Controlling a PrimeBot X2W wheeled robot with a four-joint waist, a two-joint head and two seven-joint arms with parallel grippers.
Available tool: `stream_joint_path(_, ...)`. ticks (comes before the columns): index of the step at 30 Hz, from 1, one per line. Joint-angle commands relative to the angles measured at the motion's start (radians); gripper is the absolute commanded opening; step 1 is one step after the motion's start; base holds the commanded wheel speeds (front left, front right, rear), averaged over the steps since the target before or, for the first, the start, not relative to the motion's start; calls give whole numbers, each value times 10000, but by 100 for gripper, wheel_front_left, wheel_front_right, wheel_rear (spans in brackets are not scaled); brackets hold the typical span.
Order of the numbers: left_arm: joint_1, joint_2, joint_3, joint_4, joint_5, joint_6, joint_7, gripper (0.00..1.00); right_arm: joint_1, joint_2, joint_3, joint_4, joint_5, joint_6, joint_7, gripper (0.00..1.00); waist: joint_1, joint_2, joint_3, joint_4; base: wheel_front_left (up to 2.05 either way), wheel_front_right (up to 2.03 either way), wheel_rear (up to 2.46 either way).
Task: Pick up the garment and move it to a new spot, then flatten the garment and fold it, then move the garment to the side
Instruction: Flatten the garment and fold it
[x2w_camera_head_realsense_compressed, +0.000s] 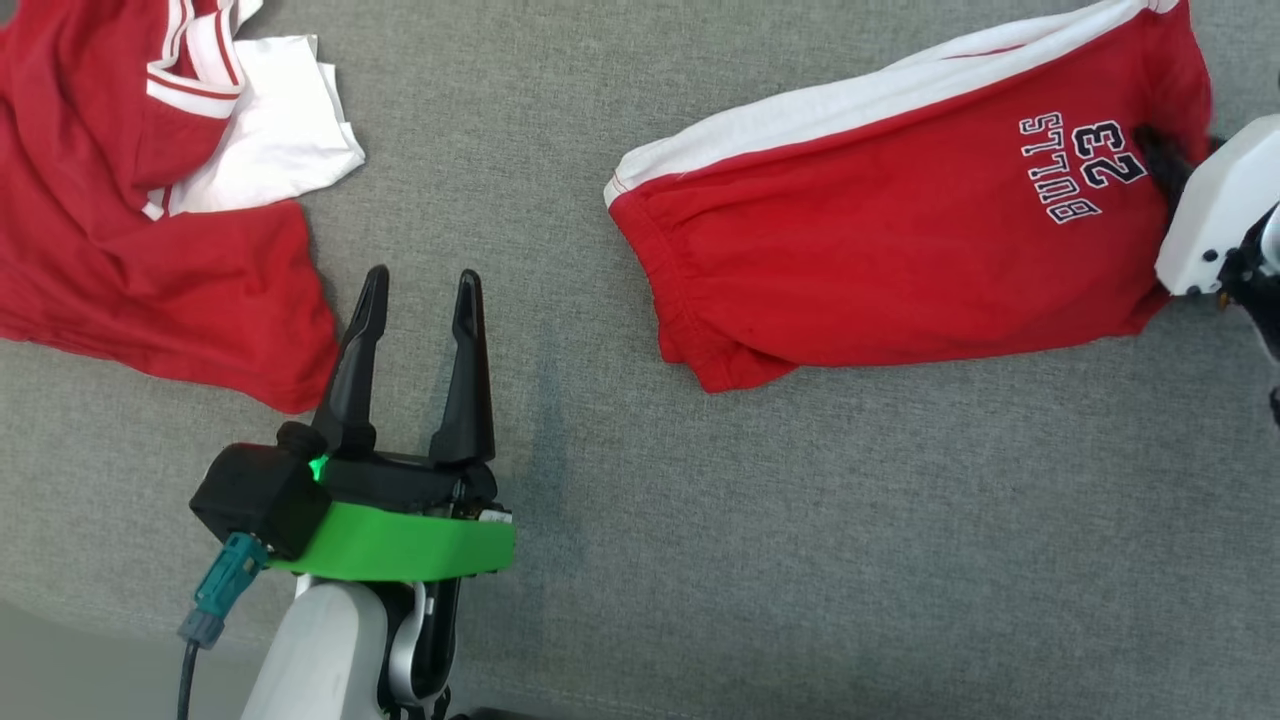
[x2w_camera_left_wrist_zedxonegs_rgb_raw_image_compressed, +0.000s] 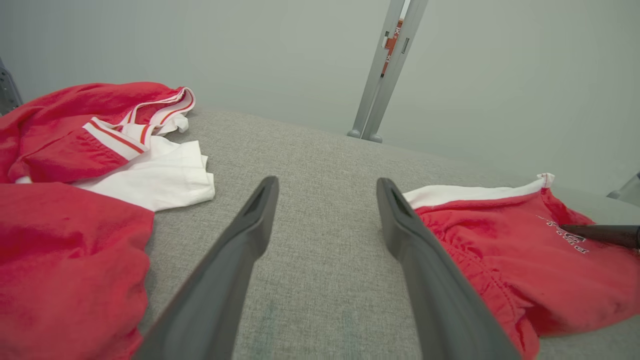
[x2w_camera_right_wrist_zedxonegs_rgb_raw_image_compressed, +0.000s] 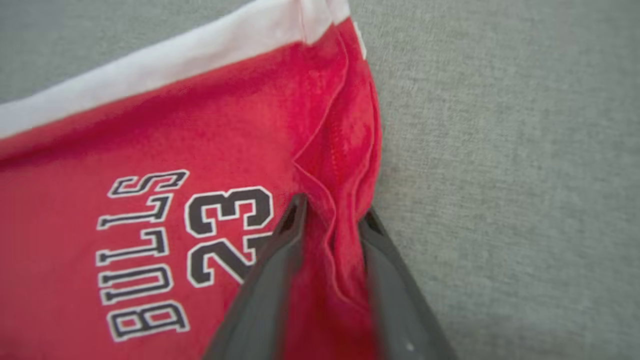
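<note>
Scene: We look down on a grey cloth-covered table (x2w_camera_head_realsense_compressed: 700, 560) with two red garments lying well apart on it.

Garment: The red shorts (x2w_camera_head_realsense_compressed: 900, 230) lie spread on our right side of the table. Their gathered waistband points toward the middle. A white side stripe (x2w_camera_head_realsense_compressed: 850, 100) runs along the far edge, and the "BULLS 23" lettering (x2w_camera_head_realsense_compressed: 1080, 165) sits near the leg end.

Right gripper: The right gripper (x2w_camera_right_wrist_zedxonegs_rgb_raw_image_compressed: 334, 210) is at the leg hem, just beside the lettering. Its two dark fingers pinch a raised ridge of red cloth between them (the fabric creases and bunches just ahead of the tips).

Rest of the shorts: From the waistband to the lettering we see them lying flat against the table.

Left gripper: The left gripper (x2w_camera_head_realsense_compressed: 422, 280) hangs over bare table between the two garments. Its fingers are spread wide with nothing between them, and they touch neither garment.

Second garment: A red-and-white garment (x2w_camera_head_realsense_compressed: 120, 250) lies crumpled at our far left, with a white panel folded out toward the middle.

Background: In the left wrist view a grey metal post (x2w_camera_left_wrist_zedxonegs_rgb_raw_image_compressed: 385, 75) stands beyond the table's far edge against a pale wall (x2w_camera_left_wrist_zedxonegs_rgb_raw_image_compressed: 500, 75).
</note>
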Motion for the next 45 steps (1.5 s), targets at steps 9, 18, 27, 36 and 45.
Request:
stream_joint_path(9,953,4,376,345,308,-199,0,100,1756,580,-855,433,1516,48,-851,0,0,0,-1448,-850,0,0,0)
stream_joint_path(18,1922,7,685,574,715,-507,0,100,3106,80,-2235,482,2131,53,-1385,0,0,0,-2351,-1450,0,0,0)
stream_joint_path(27,2273,6,411,724,560,-699,0,100,3669,-917,-4170,353,1775,60,-1567,0,0,0,-2402,-1213,0,0,0)
stream_joint_path(36,2152,6,104,925,384,-644,0,100,3116,-194,-1669,-1618,1534,60,-911,0,0,0,-2534,-1138,0,0,0)
stream_joint_path(45,2021,6,-287,1426,203,-632,0,100,2498,655,482,-1247,1246,60,-861,0,0,0,-2747,-867,0,0,0)
